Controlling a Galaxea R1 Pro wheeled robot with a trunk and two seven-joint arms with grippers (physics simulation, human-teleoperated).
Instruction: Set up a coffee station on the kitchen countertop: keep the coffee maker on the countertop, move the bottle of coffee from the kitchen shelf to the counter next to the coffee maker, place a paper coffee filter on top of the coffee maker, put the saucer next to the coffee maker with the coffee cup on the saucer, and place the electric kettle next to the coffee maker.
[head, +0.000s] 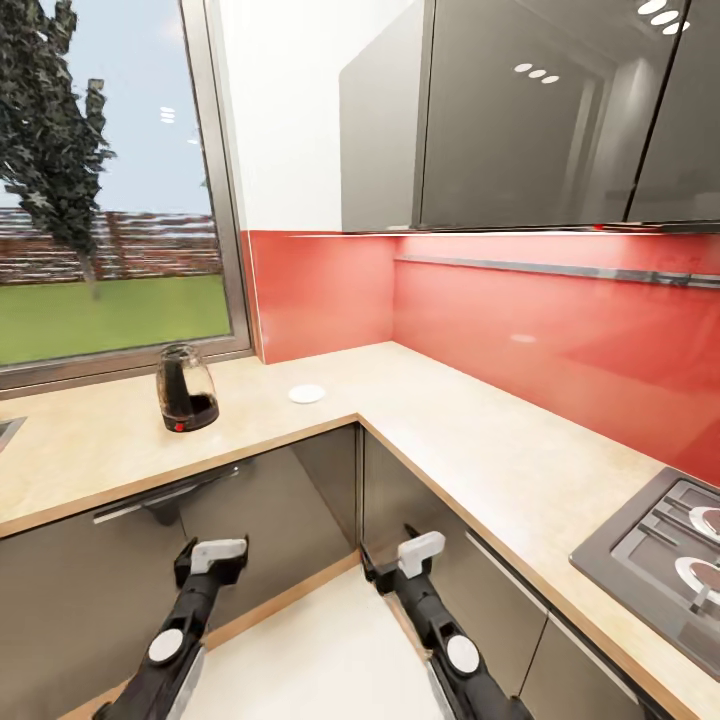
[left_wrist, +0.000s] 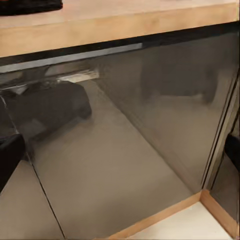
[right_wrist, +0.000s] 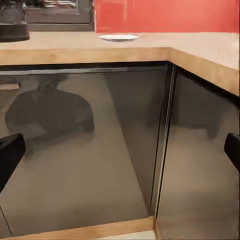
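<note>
A: Where do the task's things sit?

B: On the tan speckled wood-look tabletop (head: 470, 430), in the corner under the window. The rounded clear-glass electric kettle with its black base and red switch (head: 186, 389) stands by the sill, and the small round white saucer (head: 307, 394) lies just beside it, apart from it. Both look parked there, waiting to be collected, I'd judge.

A: And the arms?

B: Low, in front of the dark grey glossy cabinet fronts (head: 250, 520), holding nothing. The left claw (head: 212, 562) and right claw (head: 400, 560) hang spread, black fingertips showing at each edge of their wrist views.

A: Do the views differ?

B: The right wrist view catches the saucer (right_wrist: 118, 37) on the tabletop edge against the red backsplash (right_wrist: 165, 15); the head view adds the hob (head: 665, 555) to the right.
</note>
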